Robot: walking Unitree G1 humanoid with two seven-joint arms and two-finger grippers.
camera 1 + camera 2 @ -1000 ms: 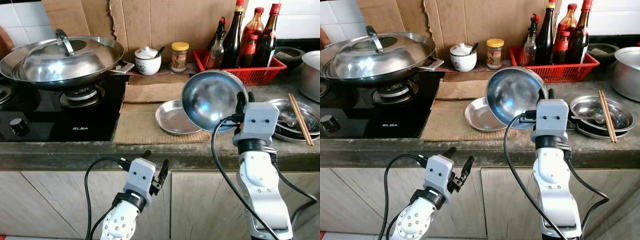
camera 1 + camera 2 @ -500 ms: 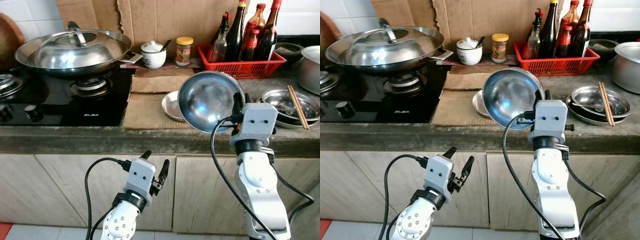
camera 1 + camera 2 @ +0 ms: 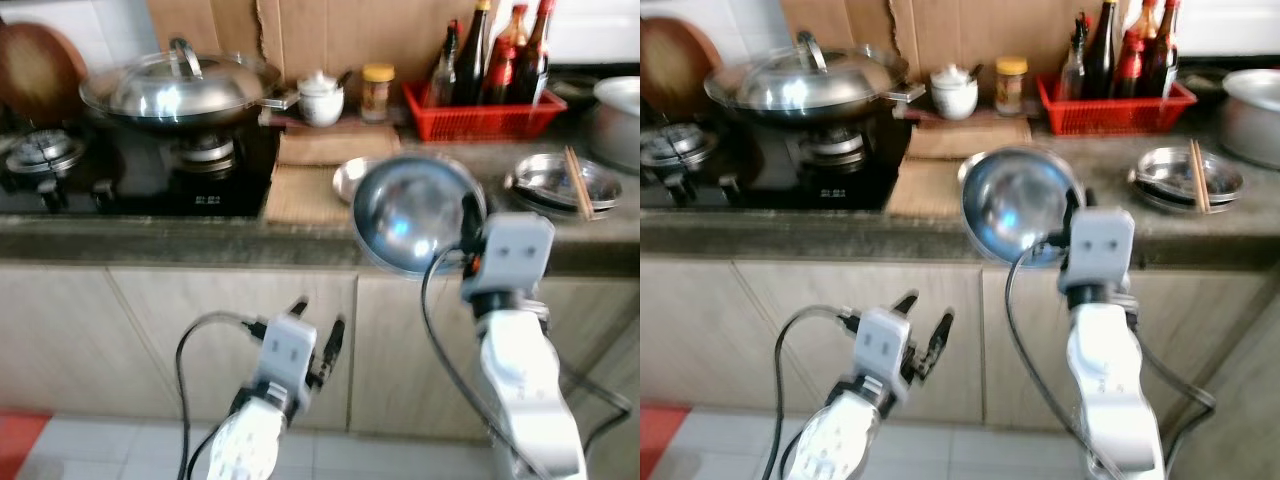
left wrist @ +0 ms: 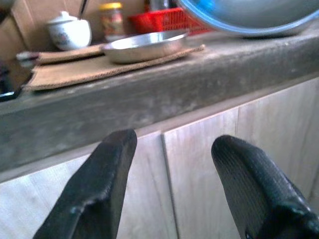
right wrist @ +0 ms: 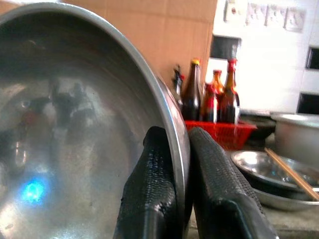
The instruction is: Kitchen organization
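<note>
Right gripper (image 5: 182, 199) holds the round steel bowl (image 3: 412, 212) by its rim, in front of the counter (image 3: 200, 243) edge.
The left gripper (image 4: 174, 164) hangs low before the wooden cabinet doors (image 4: 199, 169), fingers apart and empty. The right gripper is clamped on the tilted bowl's rim, one finger inside and one outside. Farther back a flat steel plate (image 4: 142, 46) lies on brown cardboard (image 4: 75, 69), and a red basket of bottles (image 3: 480, 105) stands by the wall.
</note>
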